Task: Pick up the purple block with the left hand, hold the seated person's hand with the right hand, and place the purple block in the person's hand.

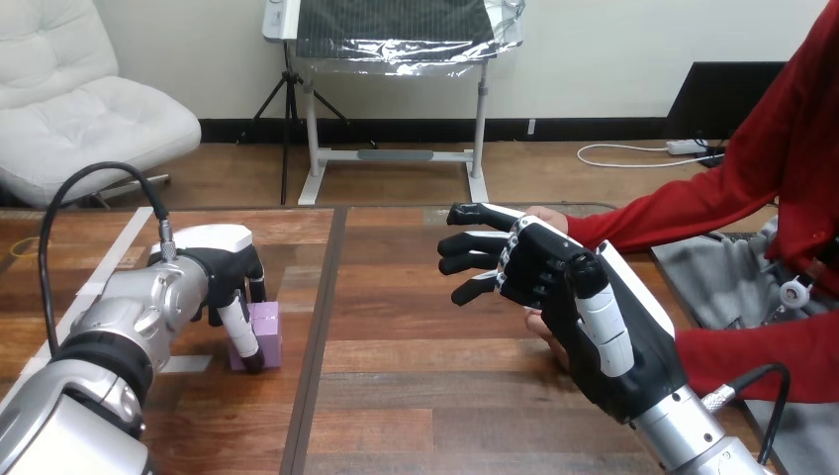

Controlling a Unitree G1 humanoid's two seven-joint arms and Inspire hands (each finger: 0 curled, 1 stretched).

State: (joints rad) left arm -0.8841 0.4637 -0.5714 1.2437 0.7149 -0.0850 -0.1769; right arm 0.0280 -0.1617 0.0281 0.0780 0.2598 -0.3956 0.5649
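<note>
While the left hand (213, 275) curls round the purple block (266, 327) on the table (416, 376), the right hand (554, 272) stretches its fingers loose by the person's hand (546, 215), gripping nothing. Such a shallow pinch could drop the block, and that unheld hand may drift.

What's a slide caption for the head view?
Left hand grasps the block on the table; right hand open by the person's hand.

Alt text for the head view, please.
The left hand grips the block on the table. The right hand, fingers relaxed, stands in front of the person's hand, mostly hiding it.
</note>
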